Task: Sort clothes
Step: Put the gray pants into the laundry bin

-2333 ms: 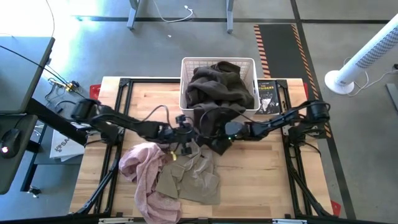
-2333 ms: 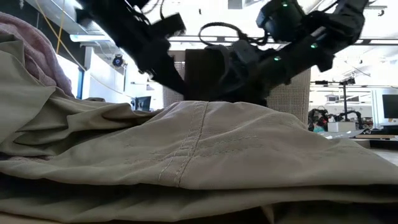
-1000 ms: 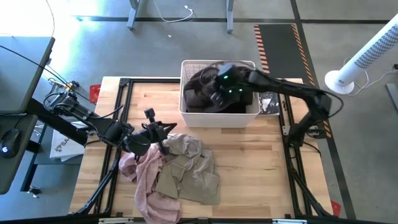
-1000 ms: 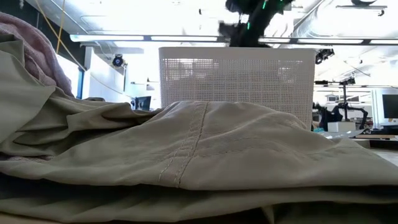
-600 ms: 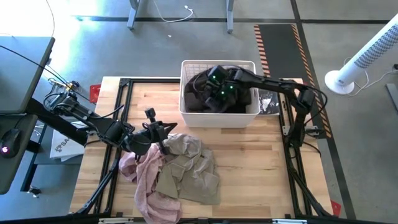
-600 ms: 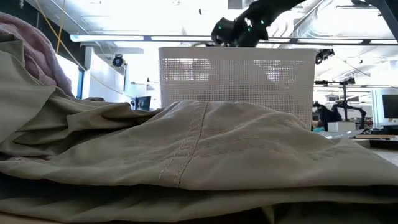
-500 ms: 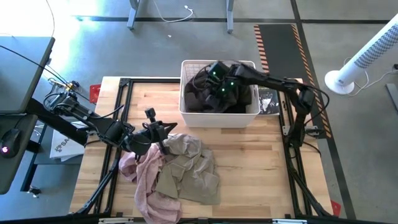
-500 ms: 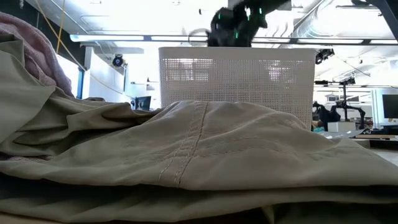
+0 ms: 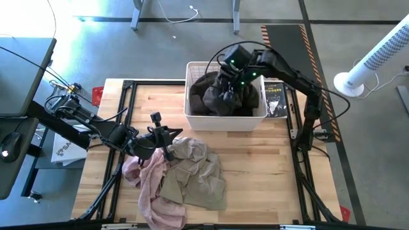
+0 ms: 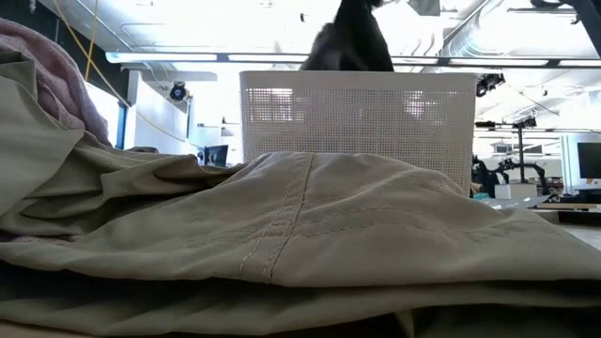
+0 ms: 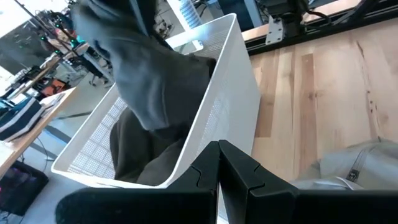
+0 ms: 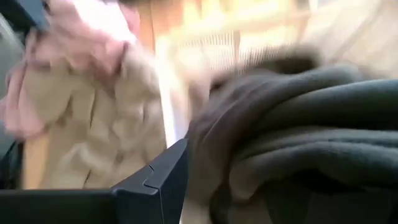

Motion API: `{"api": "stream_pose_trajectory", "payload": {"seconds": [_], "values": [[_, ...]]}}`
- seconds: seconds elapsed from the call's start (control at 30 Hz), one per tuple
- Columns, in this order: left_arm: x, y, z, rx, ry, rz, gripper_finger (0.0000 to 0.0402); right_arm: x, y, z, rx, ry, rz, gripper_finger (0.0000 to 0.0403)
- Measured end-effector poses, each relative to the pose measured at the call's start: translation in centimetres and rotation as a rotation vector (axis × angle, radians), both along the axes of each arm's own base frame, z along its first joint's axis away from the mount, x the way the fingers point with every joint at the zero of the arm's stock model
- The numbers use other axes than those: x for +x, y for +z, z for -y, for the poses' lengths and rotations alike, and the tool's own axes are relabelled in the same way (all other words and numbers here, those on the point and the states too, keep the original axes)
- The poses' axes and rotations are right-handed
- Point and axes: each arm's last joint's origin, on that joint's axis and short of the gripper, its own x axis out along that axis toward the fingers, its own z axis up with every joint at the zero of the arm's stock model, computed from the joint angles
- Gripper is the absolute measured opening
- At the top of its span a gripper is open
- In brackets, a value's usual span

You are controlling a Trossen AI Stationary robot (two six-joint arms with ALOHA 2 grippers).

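A white lattice basket (image 9: 190, 96) stands at the table's far middle with a dark olive-brown garment (image 9: 203, 97) inside. My right gripper (image 9: 231, 75) is above the basket, and a black garment (image 11: 143, 68) hangs from it, also seen over the basket's rim in the low view (image 10: 349, 42). My left gripper (image 9: 167, 137) is shut and hovers left of centre, pointing toward the basket. It is just over the far edge of the beige-khaki garment (image 9: 195, 176), which lies on the table beside the light pink one (image 9: 150, 182). My right gripper comes at the black garment from above, slanting down. One dark finger (image 12: 158, 180) shows beside a bunched fold (image 12: 211, 143); the cloth hides the other finger and the place of contact. The garment hangs slack below, its lower part in the basket (image 11: 161, 118).
A dark book (image 9: 275, 99) lies right of the basket. Black frame rails (image 9: 128, 96) run along the table's edges. Bare wood lies right of the beige garment (image 9: 262, 172). A white fan (image 9: 377, 57) stands on the floor beyond the right edge.
My right gripper has gone up from inside the basket and tipped, and part of the black garment has come up with it into a hanging peak above the rim, while the garment's lower part stays in the basket.
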Motion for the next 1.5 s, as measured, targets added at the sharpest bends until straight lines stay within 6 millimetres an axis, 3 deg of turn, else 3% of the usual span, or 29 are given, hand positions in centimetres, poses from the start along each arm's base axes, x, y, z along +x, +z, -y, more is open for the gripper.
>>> {"api": "stream_pose_trajectory", "payload": {"seconds": [0.13, 0.23, 0.5, 0.7, 0.87, 1.03, 1.1, 1.23, 1.3, 1.4, 1.5], "values": [[0.0, 0.0, 0.0, 0.000, 0.000, -0.001, 0.0001, 2.0, 1.6, -0.2, -0.113, -0.040, 0.225, 0.0172], [0.0, 0.0, 0.0, -0.001, -0.001, -0.002, 0.0001, 2.9, 1.4, -0.1, -0.093, -0.027, 0.298, 0.0172], [-0.1, -0.1, 0.1, -0.005, -0.002, -0.004, 0.0001, 0.4, -0.9, 0.9, 0.073, -0.089, 0.007, 0.0172], [-0.1, -0.1, 0.1, -0.005, -0.002, -0.004, 0.0001, -0.3, -1.3, -0.9, 0.223, 0.184, -0.029, 0.0172], [-0.1, -0.1, 0.1, -0.006, -0.002, -0.004, 0.0001, 0.9, 0.1, -2.7, 0.167, 0.454, 0.208, 0.0173], [-0.1, -0.2, 0.1, -0.012, 0.003, -0.006, 0.0001, 1.2, 1.4, -3.8, 0.341, 0.781, 0.481, 0.0172], [-0.2, -0.2, 0.0, -0.012, 0.005, -0.013, 0.0001, 1.2, 1.4, -3.7, 0.329, 0.714, 0.437, 0.0170], [-0.2, -0.3, 0.0, -0.019, 0.008, -0.015, 0.0001, 0.9, 0.6, -2.0, 0.054, 0.318, 0.195, 0.0170], [-0.2, -0.3, 0.0, -0.022, 0.004, -0.016, 0.0001, 0.9, 0.5, -1.1, -0.009, 0.196, 0.155, 0.0170], [-0.2, -0.3, 0.0, -0.024, 0.003, -0.015, 0.0001, 2.0, -0.1, -0.6, -0.026, 0.182, 0.221, 0.0170], [-0.2, -0.3, -0.1, -0.024, 0.006, -0.015, 0.0001, 3.9, -2.2, -0.3, -0.043, 0.146, 0.274, 0.0170]]}}
